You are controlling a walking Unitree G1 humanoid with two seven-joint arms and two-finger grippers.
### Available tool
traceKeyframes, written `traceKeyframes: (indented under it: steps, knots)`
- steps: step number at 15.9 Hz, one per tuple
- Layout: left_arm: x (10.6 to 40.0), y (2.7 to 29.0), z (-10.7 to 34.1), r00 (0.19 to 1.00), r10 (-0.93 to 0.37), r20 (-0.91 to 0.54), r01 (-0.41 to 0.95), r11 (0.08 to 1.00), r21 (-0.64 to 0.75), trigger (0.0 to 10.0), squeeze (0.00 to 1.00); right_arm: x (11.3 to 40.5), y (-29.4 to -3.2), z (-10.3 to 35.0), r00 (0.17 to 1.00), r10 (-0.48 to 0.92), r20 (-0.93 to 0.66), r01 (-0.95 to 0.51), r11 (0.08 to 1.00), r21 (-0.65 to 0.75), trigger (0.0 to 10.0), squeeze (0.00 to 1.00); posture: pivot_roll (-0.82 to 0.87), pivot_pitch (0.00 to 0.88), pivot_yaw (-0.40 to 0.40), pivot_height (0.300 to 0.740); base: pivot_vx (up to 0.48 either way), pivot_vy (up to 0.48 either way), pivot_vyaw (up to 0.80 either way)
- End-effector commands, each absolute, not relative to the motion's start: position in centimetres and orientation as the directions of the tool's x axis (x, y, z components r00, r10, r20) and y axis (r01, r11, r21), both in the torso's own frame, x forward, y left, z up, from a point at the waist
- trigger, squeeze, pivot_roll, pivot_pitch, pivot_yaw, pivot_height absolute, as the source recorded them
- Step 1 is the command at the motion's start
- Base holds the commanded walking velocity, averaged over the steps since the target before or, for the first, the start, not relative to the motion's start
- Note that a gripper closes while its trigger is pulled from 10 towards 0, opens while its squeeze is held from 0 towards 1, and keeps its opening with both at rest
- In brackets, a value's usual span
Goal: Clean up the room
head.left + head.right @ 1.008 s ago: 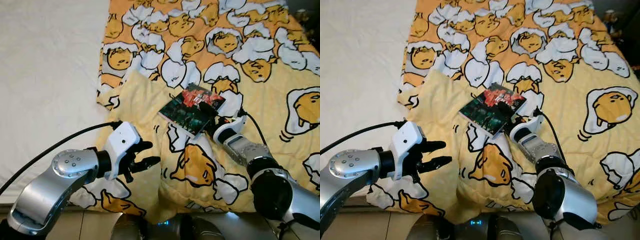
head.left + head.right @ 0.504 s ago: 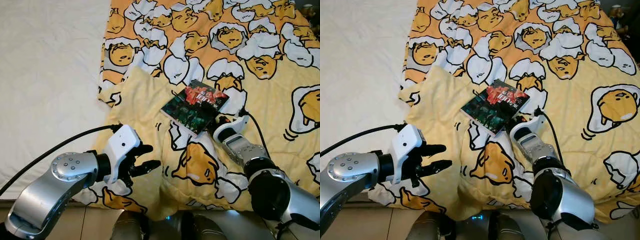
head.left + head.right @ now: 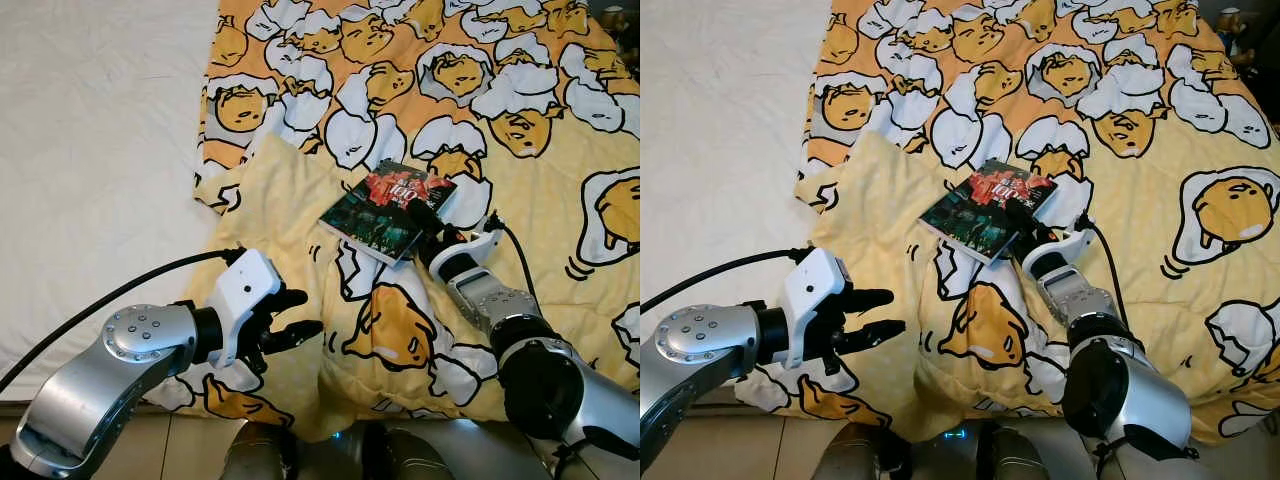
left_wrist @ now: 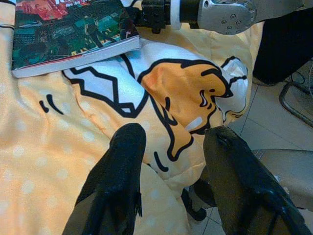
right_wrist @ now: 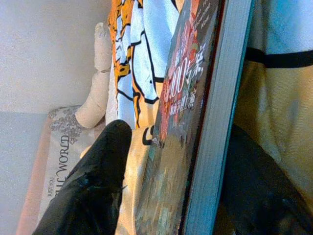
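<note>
A book (image 3: 987,209) lies on a yellow egg-print blanket (image 3: 1160,200). The right gripper (image 3: 1032,228) reaches its edge; the left gripper (image 3: 875,315) hovers open nearby.

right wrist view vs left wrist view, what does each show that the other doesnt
Right wrist view alone: one black finger above the book's cover, another under it, a pale pillow beyond. Left wrist view alone: the left gripper, open above the blanket's edge, the right arm's silver wrist, tiled floor. Both: the book on the yellow egg-print blanket.
</note>
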State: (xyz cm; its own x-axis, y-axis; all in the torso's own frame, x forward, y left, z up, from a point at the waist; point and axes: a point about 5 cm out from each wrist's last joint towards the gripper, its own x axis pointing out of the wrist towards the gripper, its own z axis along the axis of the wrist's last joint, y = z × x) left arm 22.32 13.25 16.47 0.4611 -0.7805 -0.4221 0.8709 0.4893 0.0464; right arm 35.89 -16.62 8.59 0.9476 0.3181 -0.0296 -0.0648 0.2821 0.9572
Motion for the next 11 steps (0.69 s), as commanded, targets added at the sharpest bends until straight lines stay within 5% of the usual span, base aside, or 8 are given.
traceKeyframes:
  steps: [1, 11]
  knots:
    - [22.02, 13.38, 16.7, 0.459, -0.781, -0.423, 0.873, 0.484, 0.054, 10.0, 0.0, 35.82, -16.05, 8.49, 0.94, 0.341, -0.024, -0.07, 0.261, 0.963, 0.0, 0.0, 0.19, 0.259, 0.023, 0.74, 0.0, 0.0, 0.0]
    - [22.02, 13.31, 16.55, 0.453, -0.781, -0.431, 0.876, 0.479, 0.052, 10.0, 0.0, 35.67, -15.74, 8.21, 0.933, 0.358, -0.04, -0.065, 0.277, 0.959, 0.0, 0.0, 0.19, 0.255, 0.024, 0.74, 0.0, 0.0, 0.0]
